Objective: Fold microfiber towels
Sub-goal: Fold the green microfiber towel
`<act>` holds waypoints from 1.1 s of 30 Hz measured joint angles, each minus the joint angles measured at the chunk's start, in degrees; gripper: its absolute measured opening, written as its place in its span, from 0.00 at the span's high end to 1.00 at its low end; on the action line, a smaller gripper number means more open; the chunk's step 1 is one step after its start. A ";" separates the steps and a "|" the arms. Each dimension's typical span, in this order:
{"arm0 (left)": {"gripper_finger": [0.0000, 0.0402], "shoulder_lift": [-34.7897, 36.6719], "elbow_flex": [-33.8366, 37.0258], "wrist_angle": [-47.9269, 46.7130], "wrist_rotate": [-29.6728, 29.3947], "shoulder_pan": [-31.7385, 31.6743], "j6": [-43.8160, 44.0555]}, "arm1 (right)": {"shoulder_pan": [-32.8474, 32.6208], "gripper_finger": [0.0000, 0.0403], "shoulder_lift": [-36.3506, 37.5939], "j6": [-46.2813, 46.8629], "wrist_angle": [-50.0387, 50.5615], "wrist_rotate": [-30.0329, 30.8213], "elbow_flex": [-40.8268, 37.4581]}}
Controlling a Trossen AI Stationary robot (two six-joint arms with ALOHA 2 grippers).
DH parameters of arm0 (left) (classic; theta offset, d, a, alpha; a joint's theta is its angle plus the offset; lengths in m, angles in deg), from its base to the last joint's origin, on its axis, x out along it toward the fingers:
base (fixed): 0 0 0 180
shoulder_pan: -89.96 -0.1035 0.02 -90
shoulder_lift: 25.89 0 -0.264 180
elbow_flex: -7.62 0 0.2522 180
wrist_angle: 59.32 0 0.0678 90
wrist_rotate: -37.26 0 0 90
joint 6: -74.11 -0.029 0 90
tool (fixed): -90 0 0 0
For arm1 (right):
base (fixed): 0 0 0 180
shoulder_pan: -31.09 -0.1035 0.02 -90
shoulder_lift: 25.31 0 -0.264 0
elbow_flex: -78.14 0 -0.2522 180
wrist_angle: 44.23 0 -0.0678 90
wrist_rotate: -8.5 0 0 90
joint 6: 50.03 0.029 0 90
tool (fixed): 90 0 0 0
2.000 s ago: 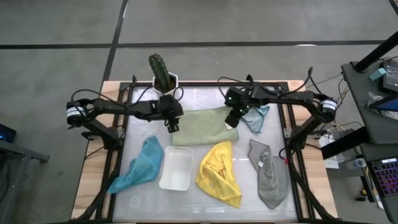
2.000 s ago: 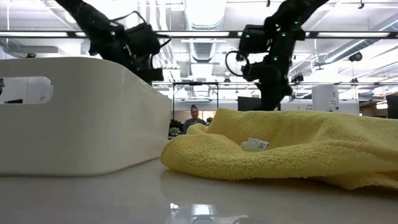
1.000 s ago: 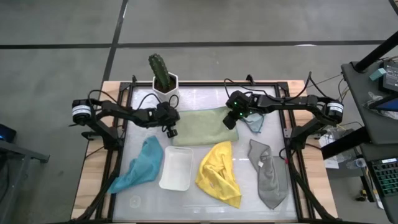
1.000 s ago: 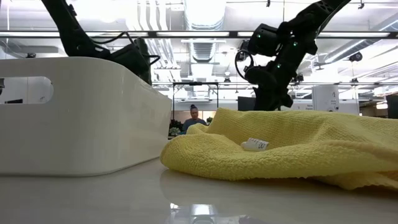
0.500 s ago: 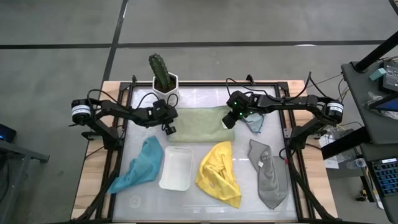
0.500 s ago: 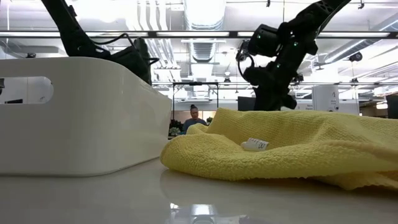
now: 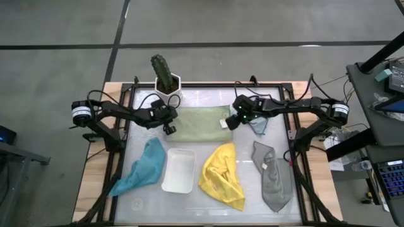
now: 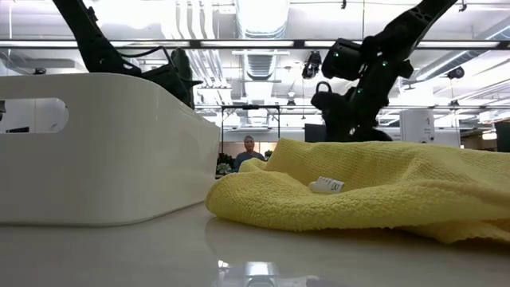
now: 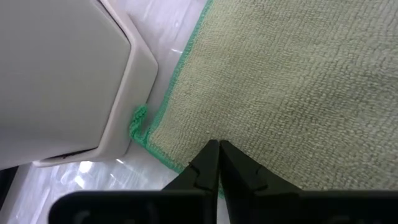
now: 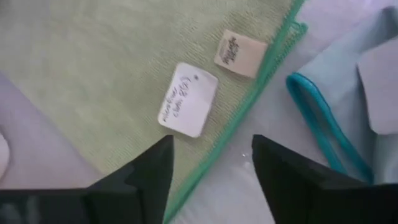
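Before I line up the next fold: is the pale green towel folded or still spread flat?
Folded. The pale green towel lies as a narrow band, and its tags show on top by the open right gripper.

Low view: white tray [image 8: 96,143] cut off at the frame edge, hiding the left gripper [image 8: 177,73] tips and whatever's behind it. Yellow towel [image 8: 374,187] runs off frame, covers the right gripper's tips. Tag print [image 10: 186,99] on green towel [image 10: 93,74] unreadable. Person [image 8: 249,151] beyond the gap between tray and yellow towel too small.
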 joint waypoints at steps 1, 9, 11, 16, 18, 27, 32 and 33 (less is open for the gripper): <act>1.00 0.00 0.00 -0.02 0.00 0.02 0.00 | 0.00 0.45 -0.09 0.24 -1.44 0.01 -0.50; 1.00 0.02 -0.01 -0.02 0.09 0.02 0.04 | 0.00 0.37 -5.58 1.01 -6.67 0.45 -1.64; 1.00 0.02 -0.02 -0.02 0.09 0.02 0.04 | 0.00 0.37 -7.43 0.98 -7.69 0.47 -1.64; 1.00 0.02 -0.02 -0.02 0.15 0.02 0.07 | 0.15 0.36 -9.40 0.45 -11.53 -0.07 -1.42; 1.00 0.02 -0.02 0.00 0.17 0.02 0.06 | 0.20 0.36 -9.50 0.46 -12.65 -1.06 -1.46; 1.00 0.02 -0.02 0.58 0.31 0.04 0.07 | 0.17 0.43 -9.62 -0.11 -16.56 -1.52 -1.57; 1.00 0.02 -0.02 0.77 0.35 0.04 0.07 | 0.14 0.52 -11.22 0.93 -19.46 -1.49 -1.59; 1.00 0.02 -0.02 0.80 0.37 0.04 0.07 | 0.11 0.55 -11.95 1.36 -20.16 -1.50 -1.59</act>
